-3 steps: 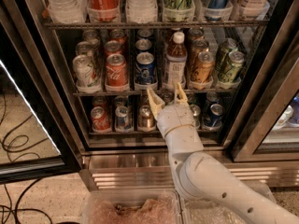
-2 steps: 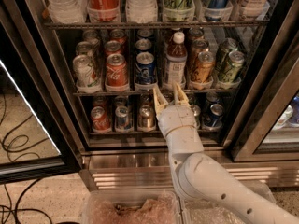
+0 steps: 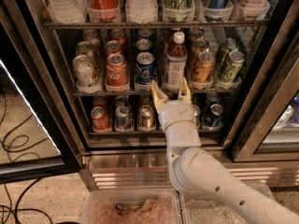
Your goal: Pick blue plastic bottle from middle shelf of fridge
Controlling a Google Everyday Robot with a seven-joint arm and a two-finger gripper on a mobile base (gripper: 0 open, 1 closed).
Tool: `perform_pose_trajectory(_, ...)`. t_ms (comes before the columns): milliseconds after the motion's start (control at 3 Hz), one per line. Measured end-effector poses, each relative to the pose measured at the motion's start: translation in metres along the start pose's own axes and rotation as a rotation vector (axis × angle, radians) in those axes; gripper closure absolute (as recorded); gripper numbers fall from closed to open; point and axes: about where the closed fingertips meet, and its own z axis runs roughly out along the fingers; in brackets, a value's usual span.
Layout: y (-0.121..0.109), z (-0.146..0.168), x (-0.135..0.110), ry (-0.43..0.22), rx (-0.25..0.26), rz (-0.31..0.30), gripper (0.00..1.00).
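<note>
Middle shelf (image 3: 117,93) hides behind spread tool (image 3: 169,83) beneath blue plastic bottle (image 3: 175,62).

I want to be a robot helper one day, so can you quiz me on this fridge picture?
1. True or false: the claw is shut on the blue plastic bottle.
2. Where is the claw? A) up by the top rack B) at the bottle's base, by the middle shelf C) down on the floor.
3. Fill in: the bottle's cap is ___.
Key: 1 false, the claw is open; 2 B; 3 white.
</note>
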Motion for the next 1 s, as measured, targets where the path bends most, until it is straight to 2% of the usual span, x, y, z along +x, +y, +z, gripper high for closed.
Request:
perform_pose_trajectory(333, 0.0027, 0.0046, 0.0027, 0.002, -0.002, -0.005, 0.15)
perform_pose_trajectory(667, 0.0031, 0.0081, 0.0057, 0.001, 0.007, -0.006, 0.28)
perform_pose_trajectory(1000, 0.0029, 0.0087, 0.0062, 0.001, 0.010, -0.007, 0.28)
